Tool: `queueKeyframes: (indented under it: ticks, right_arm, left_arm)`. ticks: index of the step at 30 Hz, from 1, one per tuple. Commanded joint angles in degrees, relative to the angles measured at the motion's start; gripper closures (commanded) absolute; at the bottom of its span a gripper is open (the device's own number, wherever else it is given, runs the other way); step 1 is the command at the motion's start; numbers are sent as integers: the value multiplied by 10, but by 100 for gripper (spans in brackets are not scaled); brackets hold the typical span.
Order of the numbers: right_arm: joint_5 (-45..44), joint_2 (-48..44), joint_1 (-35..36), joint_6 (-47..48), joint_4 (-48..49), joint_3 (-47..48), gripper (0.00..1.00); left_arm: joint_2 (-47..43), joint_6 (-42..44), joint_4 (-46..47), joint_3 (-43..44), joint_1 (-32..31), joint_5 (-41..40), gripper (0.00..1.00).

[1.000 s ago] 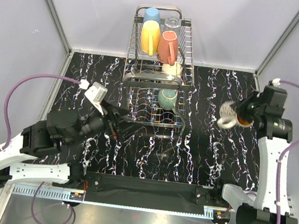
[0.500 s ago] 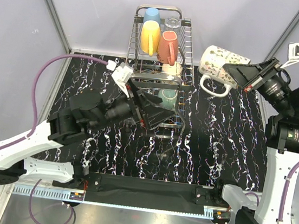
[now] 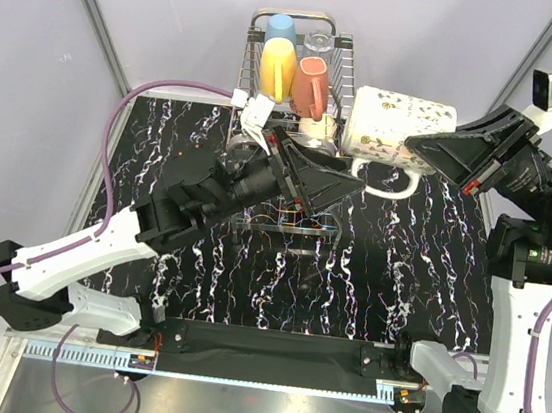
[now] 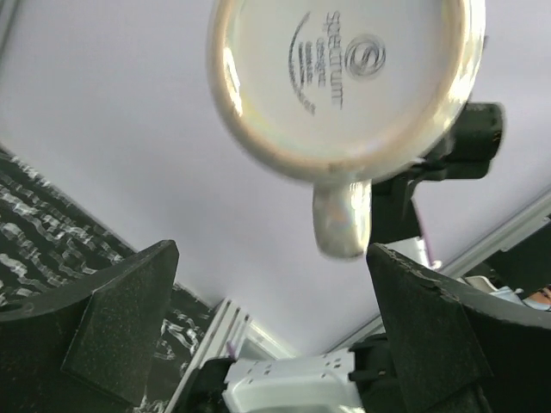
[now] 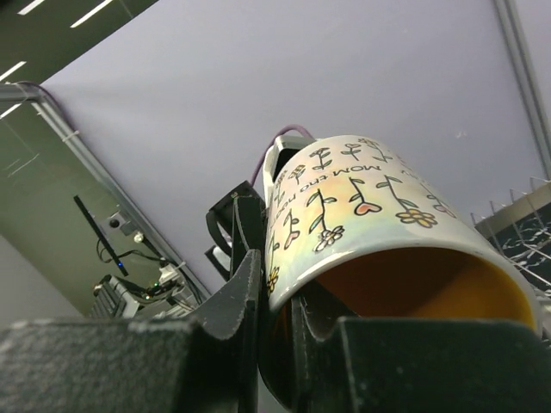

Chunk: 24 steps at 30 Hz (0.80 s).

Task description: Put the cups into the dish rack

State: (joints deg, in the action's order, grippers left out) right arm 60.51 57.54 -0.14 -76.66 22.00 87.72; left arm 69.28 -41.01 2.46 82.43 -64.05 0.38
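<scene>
A cream mug (image 3: 398,128) with painted flowers hangs on its side in the air to the right of the dish rack (image 3: 244,82). My right gripper (image 3: 426,146) is shut on its rim wall, one finger inside and one outside (image 5: 245,288), the mug (image 5: 370,206) showing an amber inside. My left gripper (image 3: 347,189) stands open in front of the rack, pointing at the mug's base (image 4: 344,77). The handle (image 4: 343,219) hangs just above the gap between its fingers, not touching. In the upper shelf sit light blue (image 3: 281,28), clear (image 3: 319,43), yellow (image 3: 278,66) and salmon (image 3: 309,85) cups.
The black marbled tabletop (image 3: 378,280) spreads around the rack. Pale walls with metal frame posts (image 3: 96,28) close in the back and sides. Purple cables (image 3: 126,118) loop from both wrists. The left arm covers the rack's lower front.
The right arm swung the mug up and leftward toward the rack. The left arm rose and reached right across the rack's front until its open fingers sit under the mug's base.
</scene>
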Motion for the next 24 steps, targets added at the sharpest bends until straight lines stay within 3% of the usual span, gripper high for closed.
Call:
queueKeyframes:
  ticks: [1, 9, 15, 19, 20, 21, 23, 24]
  right_arm:
    - [-20, -8, 21, -28, 81, 7, 100]
    - [-26, 3, 51, -17, 92, 5, 100]
    - [-34, 9, 55, -16, 101, 0, 100]
    - [-29, 10, 66, -5, 92, -6, 100]
    - [-28, 10, 71, 1, 77, -4, 100]
    - [-25, 10, 74, 7, 68, -3, 100]
    - [-20, 6, 84, 40, 24, 4, 100]
    - [-21, 3, 88, 57, -1, 10, 92]
  left_arm:
    - [9, -24, 89, 33, 2, 29, 1]
    - [34, -57, 132, 26, 2, 37, 8]
    - [69, -86, 151, 49, 2, 52, 37]
    - [75, -90, 156, 52, 2, 37, 71]
    - [76, -90, 152, 55, 2, 27, 89]
    - [78, -88, 134, 63, 2, 22, 99]
    - [74, -76, 120, 68, 2, 9, 100]
    - [71, -72, 113, 65, 2, 6, 100]
